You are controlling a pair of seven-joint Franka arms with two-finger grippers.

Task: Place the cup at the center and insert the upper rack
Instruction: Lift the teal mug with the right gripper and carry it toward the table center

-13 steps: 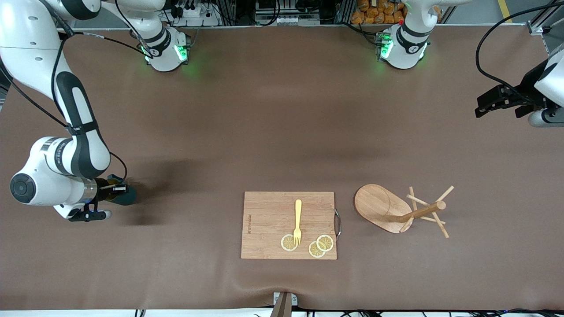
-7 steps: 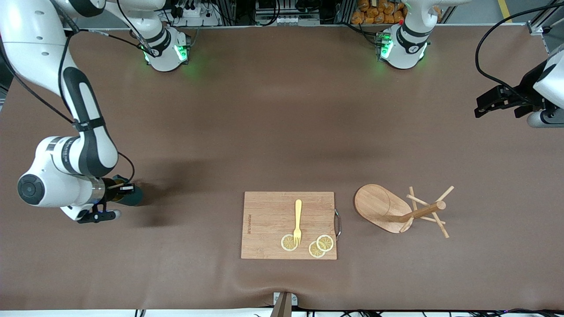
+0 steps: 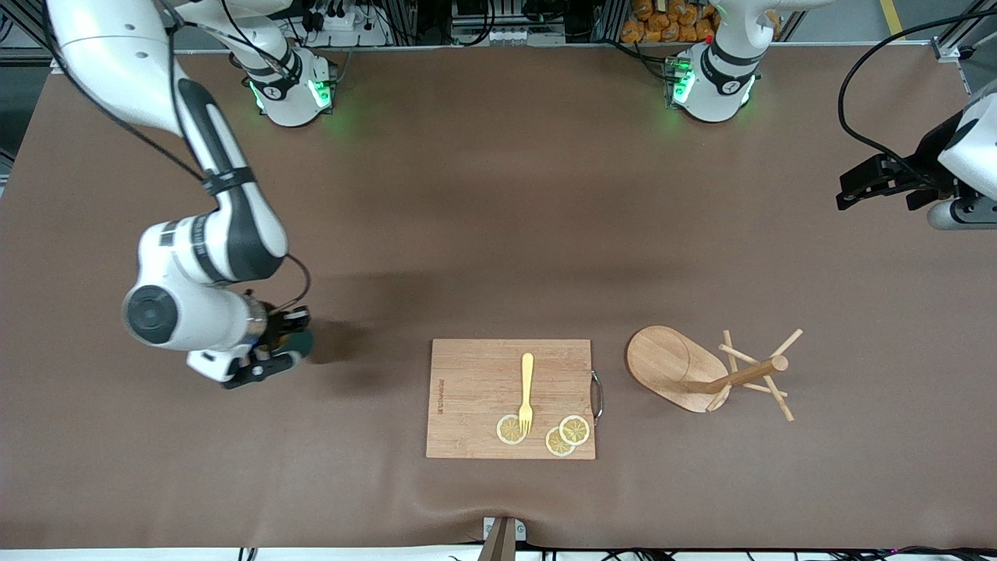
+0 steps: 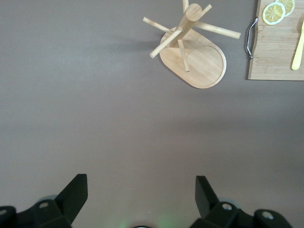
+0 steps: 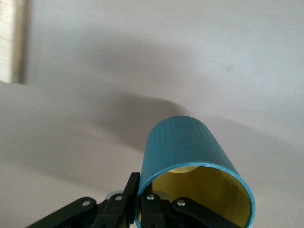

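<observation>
My right gripper (image 3: 287, 333) is shut on the rim of the dark teal cup (image 3: 302, 341), one finger outside the wall and one inside. It holds the cup low over the brown mat, beside the cutting board toward the right arm's end. In the right wrist view the cup (image 5: 187, 142) shows its ribbed outside and yellow inside, with the right gripper (image 5: 141, 202) pinching its rim. The upper rack (image 3: 685, 366), a wooden mug tree, stands upright beside the board toward the left arm's end; it also appears in the left wrist view (image 4: 202, 64). My left gripper (image 3: 853, 189) (image 4: 141, 184) waits open and empty, high over the left arm's end.
A rectangular wooden cutting board (image 3: 475, 389) lies near the front edge at the middle, carrying a yellow fork (image 3: 526, 388) and lemon slices (image 3: 575, 429). Its metal handle (image 3: 597, 396) faces the mug tree. Both arm bases (image 3: 292, 89) stand along the table's farther edge.
My right arm has carried the cup across the mat from the right arm's end toward the cutting board. The left arm, the board and the mug tree have stayed put.
</observation>
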